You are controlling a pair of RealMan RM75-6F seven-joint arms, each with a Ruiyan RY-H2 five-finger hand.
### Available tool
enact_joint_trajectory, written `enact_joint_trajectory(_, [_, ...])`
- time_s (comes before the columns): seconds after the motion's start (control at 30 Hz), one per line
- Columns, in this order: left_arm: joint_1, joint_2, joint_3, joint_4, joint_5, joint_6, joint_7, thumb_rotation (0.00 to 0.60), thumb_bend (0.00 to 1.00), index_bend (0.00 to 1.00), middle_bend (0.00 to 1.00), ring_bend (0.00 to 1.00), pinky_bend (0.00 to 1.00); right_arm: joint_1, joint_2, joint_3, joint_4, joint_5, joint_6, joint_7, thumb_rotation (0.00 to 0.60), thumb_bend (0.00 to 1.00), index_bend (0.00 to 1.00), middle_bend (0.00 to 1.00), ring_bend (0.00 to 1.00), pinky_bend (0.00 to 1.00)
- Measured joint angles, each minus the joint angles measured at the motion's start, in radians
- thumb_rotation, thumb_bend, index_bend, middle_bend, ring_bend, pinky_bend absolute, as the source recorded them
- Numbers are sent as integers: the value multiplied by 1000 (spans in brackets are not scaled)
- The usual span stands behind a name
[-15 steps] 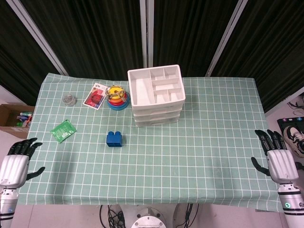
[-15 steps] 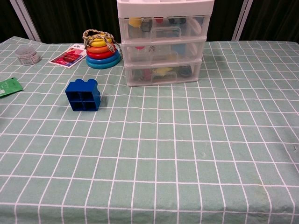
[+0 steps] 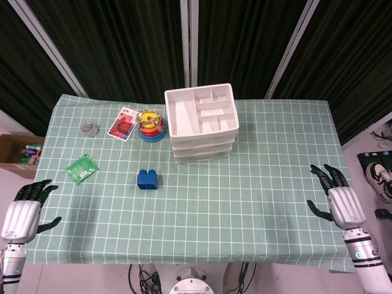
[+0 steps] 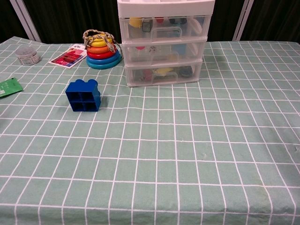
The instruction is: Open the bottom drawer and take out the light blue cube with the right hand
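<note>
Green checked cloth [image 4: 187,140], translucent plastic drawers [image 4: 164,47], contents perhaps toys.

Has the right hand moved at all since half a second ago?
Yes. In the head view the right hand has shifted left, in over the table's right edge and closer to the drawer unit. Its fingers are spread, holding nothing.

Head view looks steeply down; chest view low, nearer; both share drawer unit [image 3: 201,122].
</note>
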Motion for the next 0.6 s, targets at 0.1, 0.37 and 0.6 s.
enact_joint_trajectory(0.1, [3,-6,3,0,6,7,-3,600,0,262,175,163,193,52,-25,18,-17,8,-67,97,600,281,7,371,199,283])
enact_joint_trajectory(0.37, [17,-17,6,20,13,30,-21,600,0,262,175,163,193,268,-135,98,-33,139,-415,353,600,349,40,552,463,496])
enact_joint_trajectory(0.6, [24,-28,4,53,3,34,-54,600,0,263,175,163,193,468,-315,194,45,352,-673,493,600,434,48,689,597,646])
